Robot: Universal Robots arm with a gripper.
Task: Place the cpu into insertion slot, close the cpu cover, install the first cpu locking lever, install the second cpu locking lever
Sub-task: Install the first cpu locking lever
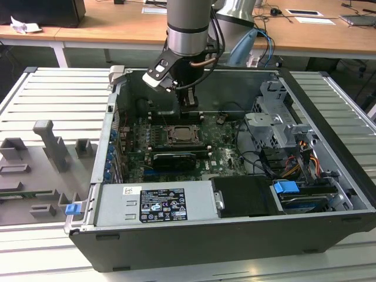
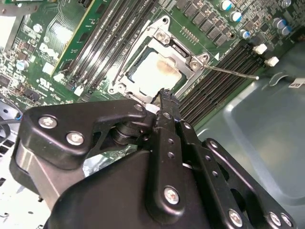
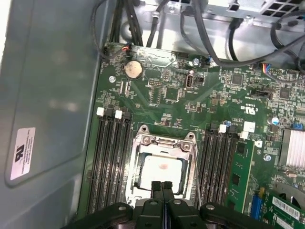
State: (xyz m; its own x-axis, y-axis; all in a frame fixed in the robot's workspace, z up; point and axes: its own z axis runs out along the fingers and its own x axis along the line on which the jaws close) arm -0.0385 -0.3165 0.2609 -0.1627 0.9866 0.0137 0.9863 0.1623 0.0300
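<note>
The cpu [image 3: 161, 172] lies flat in the insertion slot [image 1: 185, 136], its pale face showing a faint brown smear [image 2: 157, 68]. The cpu cover [image 3: 164, 142] is down, framing the chip with its silver rim [image 2: 180, 51]. A thin metal locking lever [image 2: 233, 72] sticks out sideways from one socket corner over the memory slots. My gripper [image 3: 162, 185] hangs just above the socket's edge with its black fingers pressed together and nothing between them. In the second wrist view the gripper [image 2: 165, 94] ends beside the cover. In the exterior view the gripper [image 1: 188, 109] stands over the board inside the open case.
Long black memory slots [image 3: 112, 162] flank the socket on both sides. The grey case wall [image 3: 47, 95] is close by. Cables [image 3: 209, 33] and a coin battery [image 3: 133, 69] lie beyond the socket. A power supply [image 1: 155, 202] and a drive cage [image 1: 276, 126] fill the case's other ends.
</note>
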